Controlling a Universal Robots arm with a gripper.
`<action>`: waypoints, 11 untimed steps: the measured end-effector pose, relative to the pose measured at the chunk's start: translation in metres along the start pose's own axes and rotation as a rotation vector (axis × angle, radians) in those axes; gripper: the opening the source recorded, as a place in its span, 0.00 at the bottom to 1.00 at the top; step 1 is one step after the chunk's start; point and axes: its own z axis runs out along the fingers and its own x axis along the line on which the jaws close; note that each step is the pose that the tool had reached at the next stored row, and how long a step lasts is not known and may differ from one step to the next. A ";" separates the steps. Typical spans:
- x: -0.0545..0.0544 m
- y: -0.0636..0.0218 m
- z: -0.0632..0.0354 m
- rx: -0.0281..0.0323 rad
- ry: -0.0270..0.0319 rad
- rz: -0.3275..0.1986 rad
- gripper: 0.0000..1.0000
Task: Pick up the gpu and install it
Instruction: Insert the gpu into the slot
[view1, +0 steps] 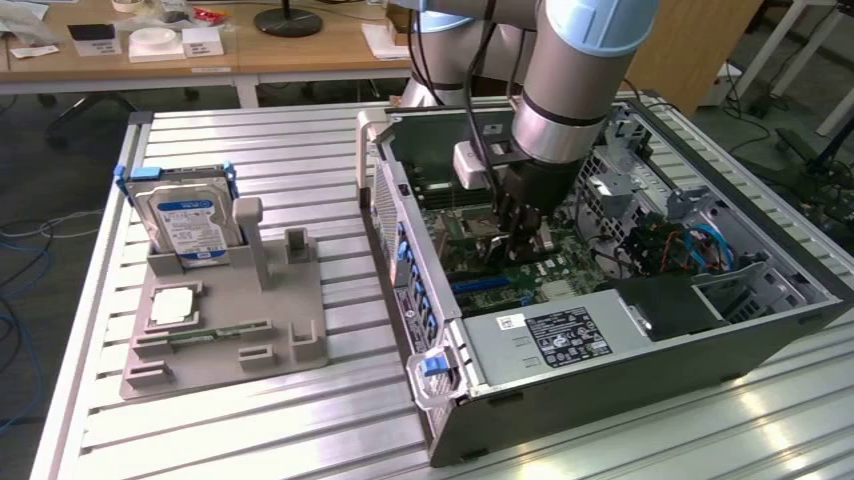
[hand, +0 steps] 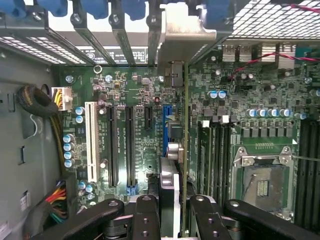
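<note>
The gpu (hand: 184, 125) shows edge-on in the wrist view as a thin dark card. Its grey metal bracket (hand: 182, 31) sits against the case's rear slot openings. My gripper (hand: 175, 207) is shut on it, with one finger (hand: 146, 215) on each side of the card. The card stands upright over the motherboard (hand: 145, 90), next to the blue expansion slot (hand: 167, 122); whether it is seated I cannot tell. In the exterior view my gripper (view1: 521, 240) reaches down inside the open computer case (view1: 400, 230), low over the board.
A grey fixture (view1: 280, 330) at the exterior view's left holds a blue-labelled hard drive (view1: 187, 222) and a green memory stick (view1: 200, 336). Inside the case are the power supply (view1: 561, 335), blue cables (view1: 701, 245), the CPU socket (hand: 262, 182) and a white slot (hand: 91, 140).
</note>
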 end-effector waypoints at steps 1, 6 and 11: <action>0.001 0.0003 0.0013 0.0000 -0.0001 0.000 0.28; 0.002 0.0039 0.0088 0.0000 -0.0001 0.000 0.28; 0.002 0.0077 0.0129 -0.0002 0.0001 0.000 0.28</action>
